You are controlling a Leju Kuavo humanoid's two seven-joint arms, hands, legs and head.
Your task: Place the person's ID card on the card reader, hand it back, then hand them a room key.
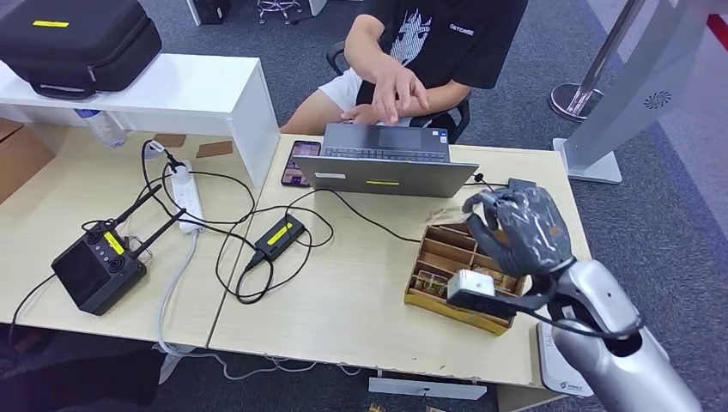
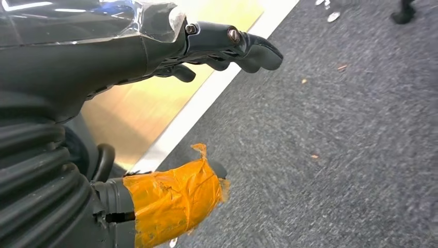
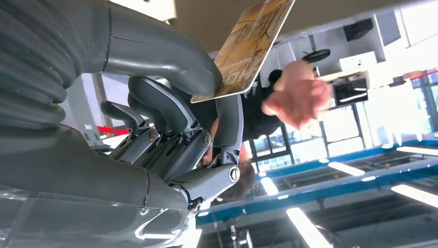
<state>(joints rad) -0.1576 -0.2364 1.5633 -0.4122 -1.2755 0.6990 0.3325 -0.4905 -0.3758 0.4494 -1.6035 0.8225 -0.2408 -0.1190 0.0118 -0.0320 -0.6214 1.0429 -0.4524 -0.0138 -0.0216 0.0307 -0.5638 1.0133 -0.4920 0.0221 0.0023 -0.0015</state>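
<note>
Nearest the head camera at three o'clock, the right hand is raised over the wooden card box, pinching a brown patterned card between thumb and fingers, toward the seated person's hand at twelve o'clock, while the left hand hangs empty, fingers nearly straight, above grey carpet.

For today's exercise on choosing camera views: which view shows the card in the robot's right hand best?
The right wrist view: the card shows its printed face, pinched between thumb and a finger of the right hand. In the head view it is a blur left of the fingertips, above the wooden box. The left wrist view looks at carpet.
</note>
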